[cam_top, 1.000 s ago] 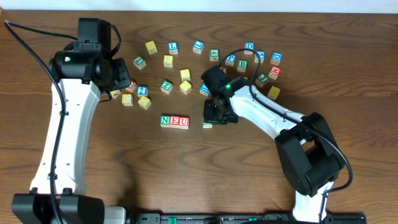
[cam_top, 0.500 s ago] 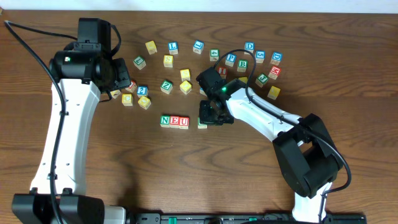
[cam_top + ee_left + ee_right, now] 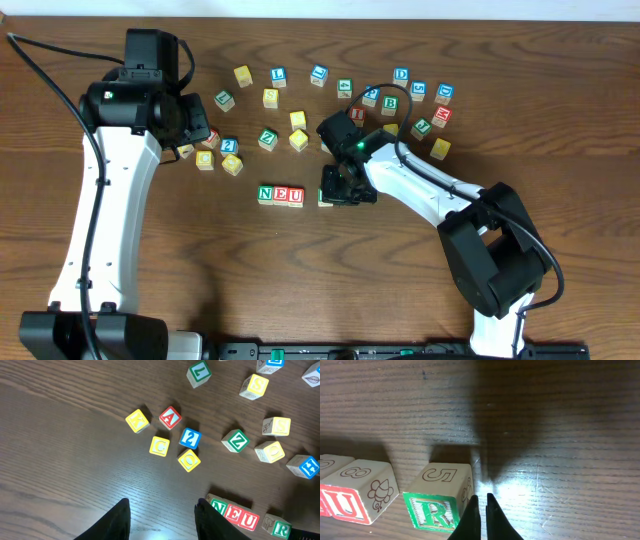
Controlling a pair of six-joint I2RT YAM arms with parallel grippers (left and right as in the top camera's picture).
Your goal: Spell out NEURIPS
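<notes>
Mid-table, in front of the scatter: wooden cubes N (image 3: pixel 265 194), E (image 3: pixel 281 195), U (image 3: pixel 296 196) side by side, touching. Green frame on N, red on E and U. R cube (image 3: pixel 437 497) next in line on U's right: green frame, pale wood sides, small gap to U, not flush.

Long axis of the row left-right across the overhead view, letters upright toward the robot's side. Same row slanting down to the right in the left wrist view, R turned slightly against the others.

Right gripper (image 3: pixel 482 515): jaws pressed together, nothing between, tips low at the table just beside R's side away from U. Can't tell whether touching or just clear. Left gripper (image 3: pixel 162 522): jaws apart, only bare table (image 3: pixel 60 460) between, hovering by the left cluster (image 3: pixel 190 438), well apart from the row.

Overhead: R mostly hidden under the right gripper; red I cube (image 3: pixel 358 116) and blue P cube (image 3: pixel 371 96) back in the scatter, well apart from the row. Right wrist only: a 5 on R's adjoining face, an 8 and a bee drawing on U. Left wrist only: N-E-U-R all readable at once.
</notes>
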